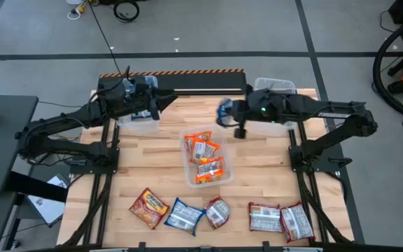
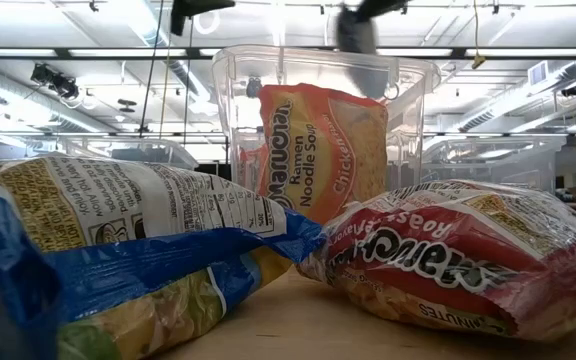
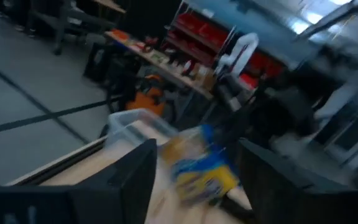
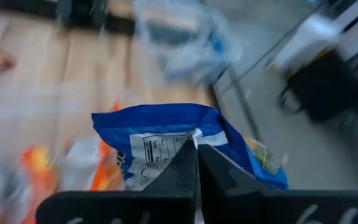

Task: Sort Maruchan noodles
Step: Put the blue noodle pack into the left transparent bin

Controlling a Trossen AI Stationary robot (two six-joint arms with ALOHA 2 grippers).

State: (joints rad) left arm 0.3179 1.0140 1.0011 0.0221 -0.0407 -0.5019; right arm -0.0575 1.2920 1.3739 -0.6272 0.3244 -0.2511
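Observation:
My right gripper (image 1: 231,115) is up over the far middle of the table, shut on a blue Maruchan noodle packet (image 4: 185,140). That packet also shows blurred as the blue packet (image 1: 224,110). My left gripper (image 1: 161,105) stands open at the far left, pointing level toward the packet and apart from it; its fingers (image 3: 135,177) frame it from a distance. A clear middle bin (image 1: 224,175) holds orange packets (image 1: 203,148). Several more packets lie flat along the near edge, such as a blue one (image 1: 183,215) and a dark red one (image 1: 264,217). My right gripper pinches the blue packet between its two shut fingers at an edge by the white label patch (image 4: 194,134). The rest of the packet sticks out beyond the fingertips. It is lifted clear of the table and of the bins.
A clear bin (image 1: 137,120) with blue packets stands at the far left under my left arm. Another clear bin (image 1: 275,87) stands at the far right. In the low view a blue packet (image 2: 118,260) and a red packet (image 2: 448,260) fill the foreground before the middle bin (image 2: 408,90).

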